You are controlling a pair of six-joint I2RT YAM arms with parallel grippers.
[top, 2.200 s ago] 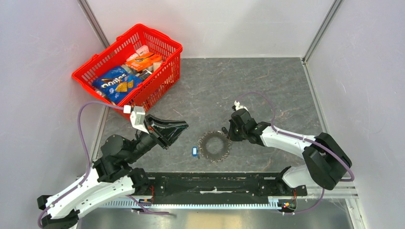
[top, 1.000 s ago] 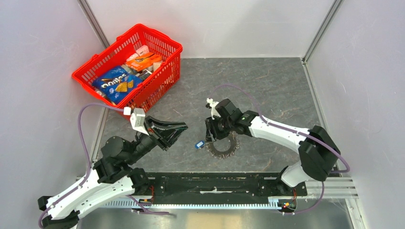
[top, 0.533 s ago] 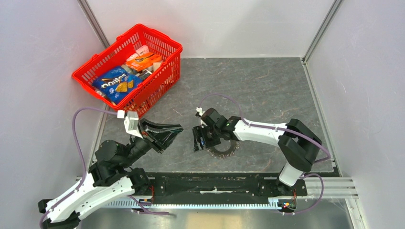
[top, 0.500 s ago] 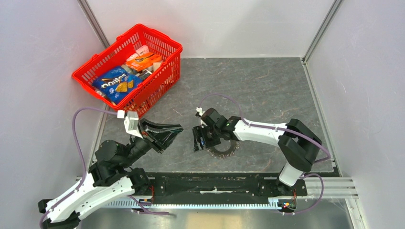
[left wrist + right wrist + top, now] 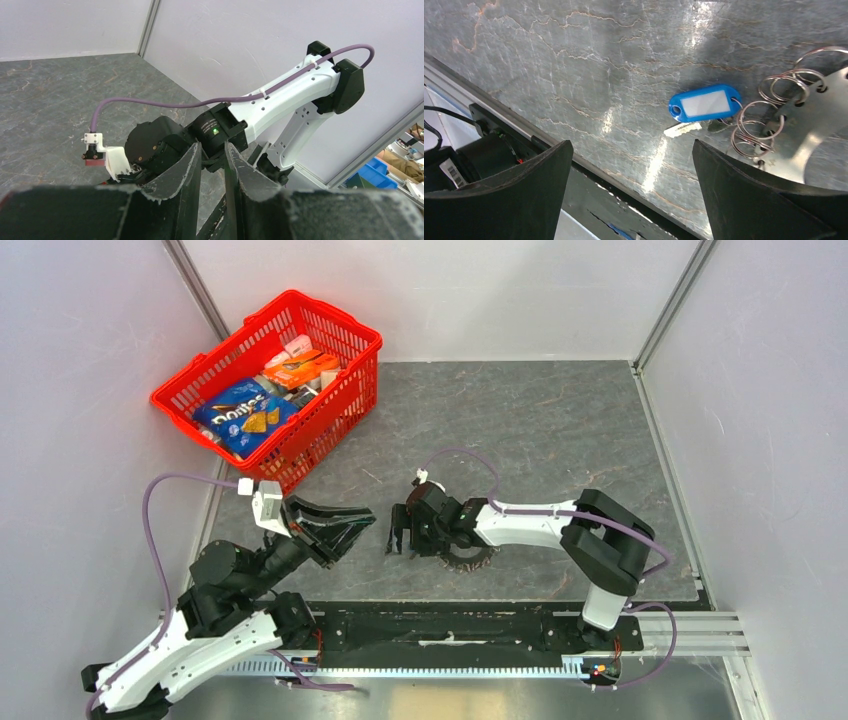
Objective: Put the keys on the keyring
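Wire rings hang around the edge of a metal ring lying flat on the grey table, about mid-table left to right and toward the near edge. From above only the near part of the ring shows, because the right arm hangs over its far side.

That arm's wrist camera shows the little blue-tagged key flat on the table. It's right beside a bunch of wire rings hooked onto the flat metal ring.

The right gripper's jaws are spread wide with nothing in them, and the blue tag sits below the gap, closer to 1 finger.

Left gripper is off to the left, apart from the keys, held up off the table and pointing at the other arm. Its 2 fingers are almost together, with a thin gap and nothing in it.

Red basket with a chip bag sits far left.
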